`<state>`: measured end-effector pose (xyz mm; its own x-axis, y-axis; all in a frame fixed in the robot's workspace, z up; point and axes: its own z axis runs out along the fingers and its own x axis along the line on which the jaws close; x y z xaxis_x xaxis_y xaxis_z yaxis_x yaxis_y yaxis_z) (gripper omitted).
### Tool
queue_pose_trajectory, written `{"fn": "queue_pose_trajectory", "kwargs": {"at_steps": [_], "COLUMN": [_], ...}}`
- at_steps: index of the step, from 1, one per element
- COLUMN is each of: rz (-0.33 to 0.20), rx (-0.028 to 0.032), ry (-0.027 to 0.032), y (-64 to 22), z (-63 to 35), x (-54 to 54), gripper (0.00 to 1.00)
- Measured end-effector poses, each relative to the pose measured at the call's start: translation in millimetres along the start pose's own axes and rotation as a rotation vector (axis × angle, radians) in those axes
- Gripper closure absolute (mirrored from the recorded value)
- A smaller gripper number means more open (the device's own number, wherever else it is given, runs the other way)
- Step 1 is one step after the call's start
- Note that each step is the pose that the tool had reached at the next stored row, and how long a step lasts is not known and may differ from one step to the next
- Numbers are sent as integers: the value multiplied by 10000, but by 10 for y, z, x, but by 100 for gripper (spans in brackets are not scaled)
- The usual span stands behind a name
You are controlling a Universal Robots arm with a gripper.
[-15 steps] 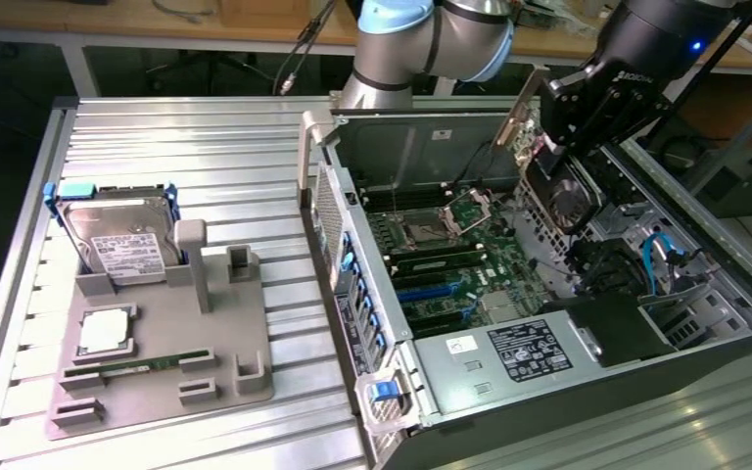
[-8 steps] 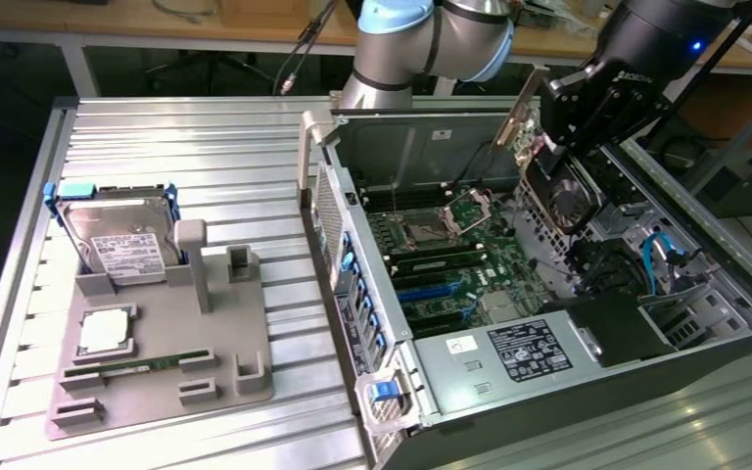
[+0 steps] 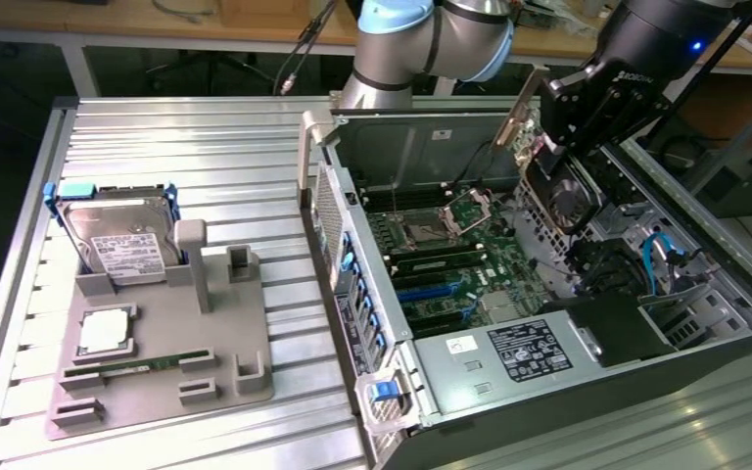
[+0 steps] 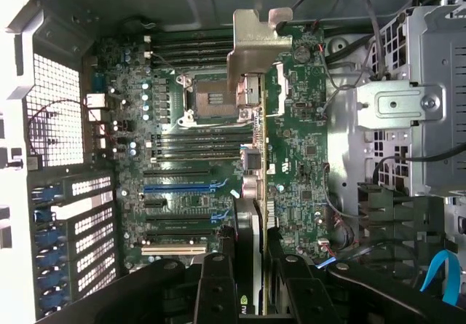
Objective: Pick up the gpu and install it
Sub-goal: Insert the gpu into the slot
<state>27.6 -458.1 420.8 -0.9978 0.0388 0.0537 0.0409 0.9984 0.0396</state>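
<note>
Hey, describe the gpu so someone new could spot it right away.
Find the open computer case at the exterior view's right. Above its motherboard, the gripper holds the gpu: a green card with a dark round fan and silver end bracket.

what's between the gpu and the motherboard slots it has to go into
Nothing visible. The hand holds the gpu over the open case, and the expansion slots on the motherboard lie bare. The blue cable sits off by the drive cage.

surface: ribbed metal table (image 3: 180,147) | on it: 2 items | grey parts holder (image 3: 235,333) | open computer case (image 3: 611,411)
</note>
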Motion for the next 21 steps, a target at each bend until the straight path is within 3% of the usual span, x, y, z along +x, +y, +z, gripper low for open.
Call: {"fn": "queue_pose_trajectory", "kwargs": {"at_steps": [21], "rz": [-1105], "rx": [59], "ry": [44], "y": [0], "z": [0], "x": [0], "gripper": [73]}}
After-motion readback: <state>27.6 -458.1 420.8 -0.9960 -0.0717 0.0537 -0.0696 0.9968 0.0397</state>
